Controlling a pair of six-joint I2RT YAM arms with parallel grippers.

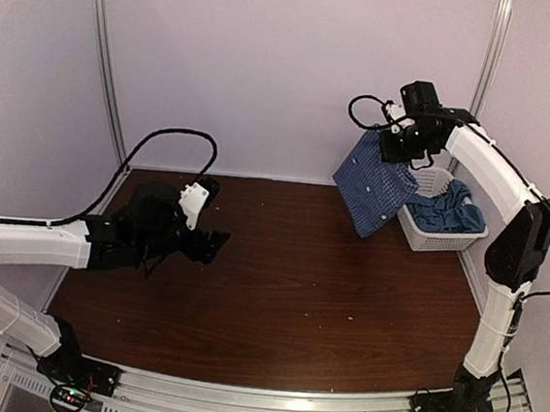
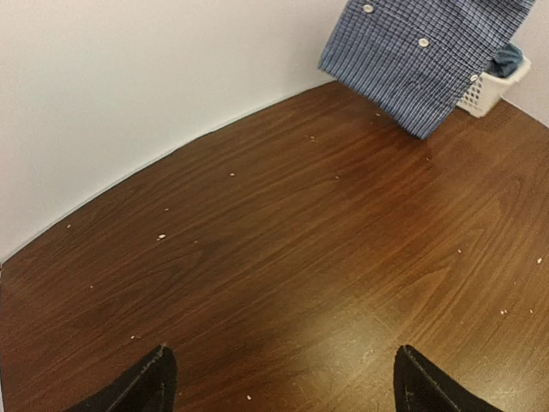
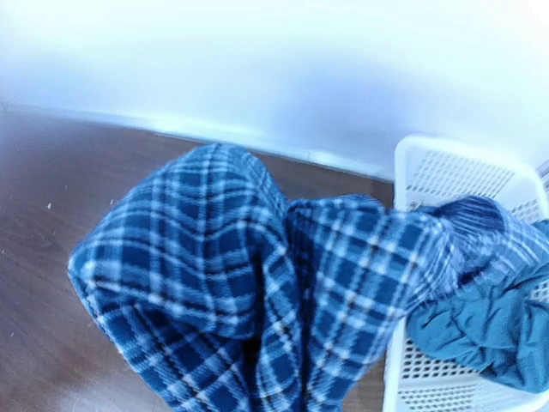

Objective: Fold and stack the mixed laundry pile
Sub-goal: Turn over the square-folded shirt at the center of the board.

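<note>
Top external view: my right fingers point(image 1: 388, 144) are closed on the upper edge of the checked button shirt point(image 1: 375, 182). It hangs from them in the upper right of the frame, draped just left of the white lattice basket point(image 1: 447, 244). Its lower corner is close to the surface point(image 1: 295, 305), though I cannot tell whether it touches. The teal t-shirt point(image 1: 447, 209) lies bunched in the basket. My left fingers point(image 1: 215, 246) are spread wide with nothing between them, raised over bare wood at centre left and well apart from both garments.

I judge the task to be barely begun. One garment is lifted out and the other is not yet taken. Nothing is spread flat, folded or stacked.

The right arm rises from its base at lower right, bends high along the right edge and reaches back toward the wall. The left arm is stretched in from the left edge, its wrist pointing toward the shirt.
</note>
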